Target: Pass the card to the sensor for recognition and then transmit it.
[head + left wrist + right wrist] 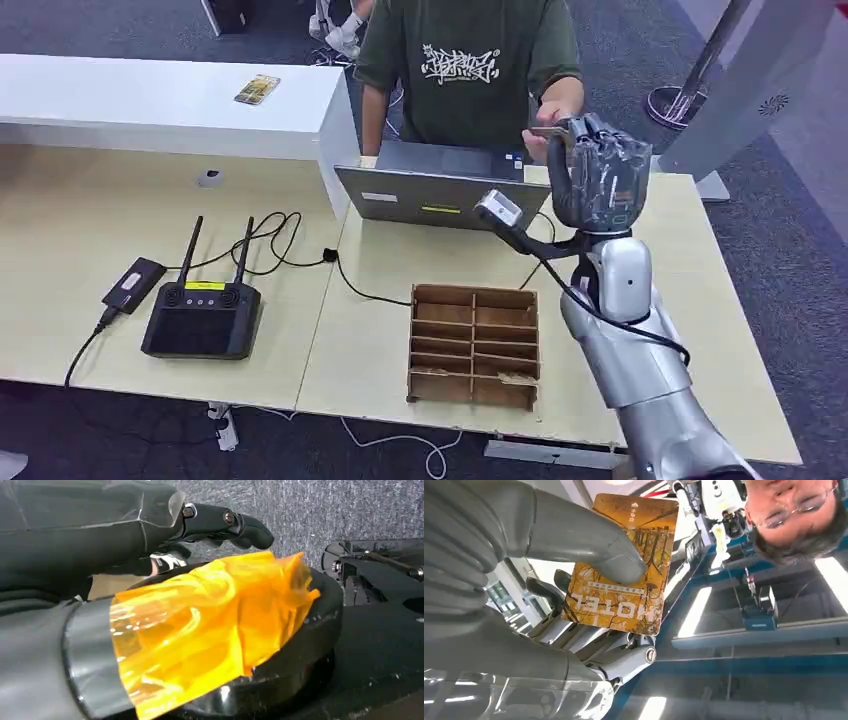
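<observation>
Head view, organizer: a brown cardboard organizer (pixel 474 346) with two columns of shallow slots sits near the front edge of the table (pixel 120 215); no contents can be made out in the slots.
Right hand: the right hand (pixel 593 175) is raised above the far side of the table, in front of a person (pixel 465 70) in a dark green printed shirt, and grips the card.
Card: in the right wrist view the card (pixel 624 575) is orange-brown with a tree pattern and the word HOTEL, pinned by the thick thumb (pixel 589 542) against the darker fingers (pixel 574 635) behind it.
Person's hand: a person's hand (pixel 553 122) is at the card's far edge; contact cannot be told.
Laptop: a grey laptop (pixel 430 185) stands open between the person and the organizer.
Remote controller: a black controller (pixel 202 318) with two antennas lies on the left part of the table.
Black box: a small black box (pixel 134 284) lies just left of the controller, cabled.
Second card: a card (pixel 257 89) rests on the white counter (pixel 150 100) behind the table.
Left hand: in the left wrist view the left hand (pixel 150 535) has dark fingers stretched out; whether it holds anything cannot be told.
</observation>
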`<state>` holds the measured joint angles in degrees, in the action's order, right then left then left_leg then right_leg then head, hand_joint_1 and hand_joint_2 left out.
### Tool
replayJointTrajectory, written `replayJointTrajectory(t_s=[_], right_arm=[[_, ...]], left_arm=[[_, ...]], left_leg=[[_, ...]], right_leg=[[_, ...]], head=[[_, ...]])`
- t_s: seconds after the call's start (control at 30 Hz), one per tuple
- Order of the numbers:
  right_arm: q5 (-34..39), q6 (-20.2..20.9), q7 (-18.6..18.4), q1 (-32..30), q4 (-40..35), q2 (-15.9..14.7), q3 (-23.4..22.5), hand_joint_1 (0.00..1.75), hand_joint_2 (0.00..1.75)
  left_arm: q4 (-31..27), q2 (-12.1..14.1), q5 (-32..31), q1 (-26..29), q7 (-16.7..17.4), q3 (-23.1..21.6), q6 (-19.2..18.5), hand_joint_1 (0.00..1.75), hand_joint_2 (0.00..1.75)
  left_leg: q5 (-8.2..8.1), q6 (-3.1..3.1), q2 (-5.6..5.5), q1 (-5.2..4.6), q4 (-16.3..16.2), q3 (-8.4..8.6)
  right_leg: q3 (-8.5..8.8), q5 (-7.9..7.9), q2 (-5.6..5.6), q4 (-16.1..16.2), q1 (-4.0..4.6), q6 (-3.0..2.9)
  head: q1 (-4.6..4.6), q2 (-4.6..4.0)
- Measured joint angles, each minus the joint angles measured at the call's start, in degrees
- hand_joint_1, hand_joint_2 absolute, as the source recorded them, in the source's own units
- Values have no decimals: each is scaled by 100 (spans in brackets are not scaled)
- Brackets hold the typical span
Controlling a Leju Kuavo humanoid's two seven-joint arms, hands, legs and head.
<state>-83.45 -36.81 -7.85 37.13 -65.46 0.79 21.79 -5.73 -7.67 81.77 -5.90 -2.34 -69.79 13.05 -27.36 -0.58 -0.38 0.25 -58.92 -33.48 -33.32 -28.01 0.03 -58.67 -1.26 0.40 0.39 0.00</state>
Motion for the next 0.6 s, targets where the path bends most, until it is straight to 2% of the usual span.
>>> replayJointTrajectory(t_s=[0.2, 0.6], right_arm=[[-120, 94, -157, 581, 734, 227, 138, 175, 175], [-430, 304, -736, 1568, 2298, 596, 282, 175, 175]], left_arm=[[-2, 15, -101, -35, 57, -116, -72, 0, 0], [-17, 42, -212, -55, 118, -304, -120, 0, 0]], left_leg=[[0, 0, 0, 0, 0, -1], [2, -3, -6, 0, 0, -1]], right_leg=[[0, 0, 1, -1, 0, 0], [0, 0, -3, -1, 0, 0]], head=[[0, 0], [2, 0]])
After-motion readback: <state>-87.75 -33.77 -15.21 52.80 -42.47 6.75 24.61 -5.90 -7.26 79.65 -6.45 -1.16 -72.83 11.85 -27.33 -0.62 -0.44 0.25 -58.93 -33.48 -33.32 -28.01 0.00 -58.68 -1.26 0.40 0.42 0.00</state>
